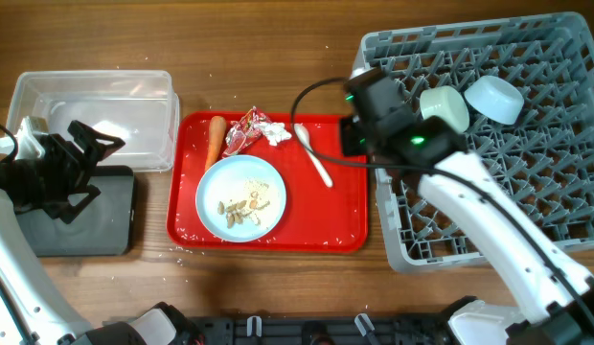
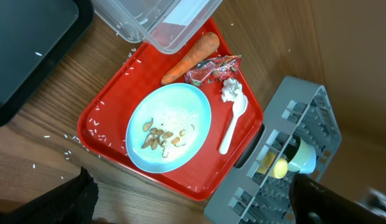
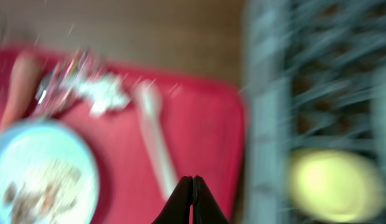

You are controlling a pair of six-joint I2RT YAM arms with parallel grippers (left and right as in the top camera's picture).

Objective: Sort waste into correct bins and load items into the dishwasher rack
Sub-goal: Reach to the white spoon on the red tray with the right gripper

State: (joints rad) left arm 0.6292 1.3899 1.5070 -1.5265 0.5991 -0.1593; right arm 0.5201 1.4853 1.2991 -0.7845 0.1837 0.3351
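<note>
- The right gripper (image 3: 193,190) has its jaws shut tip to tip with nothing between them. Its own view is badly blurred.
- Just ahead of those tips, slightly left, a white plastic spoon (image 3: 154,140) lies flat on a red rectangular plastic tray (image 1: 345,206), bowl end away from the jaws.
- Left of the tips, a pale blue round plate (image 3: 37,168) sits on the same tray and carries small beige food scraps (image 1: 241,203).
- Beyond the spoon and to the left lies a wad of white tissue (image 3: 106,92). A crumpled red-and-white wrapper (image 3: 62,78) touches it, and an orange carrot (image 3: 18,87) lies furthest left.
- Right of the tips, a small yellow cup (image 2: 279,168) sits in a large square grey plastic dishwasher rack (image 1: 527,192).
- Behind the jaws, deeper in the rack, two pale mint-blue bowls (image 1: 445,107) (image 1: 495,99) rest side by side on the pegs.
- The left gripper (image 1: 101,171) has its jaws wide apart and empty.
- It hangs where a shallow black rectangular tray (image 2: 25,56) and a clear rectangular plastic tub (image 2: 155,18) meet.
- Ahead of it, framed between its fingers, lie the red tray and everything on it, well apart from the jaws.
</note>
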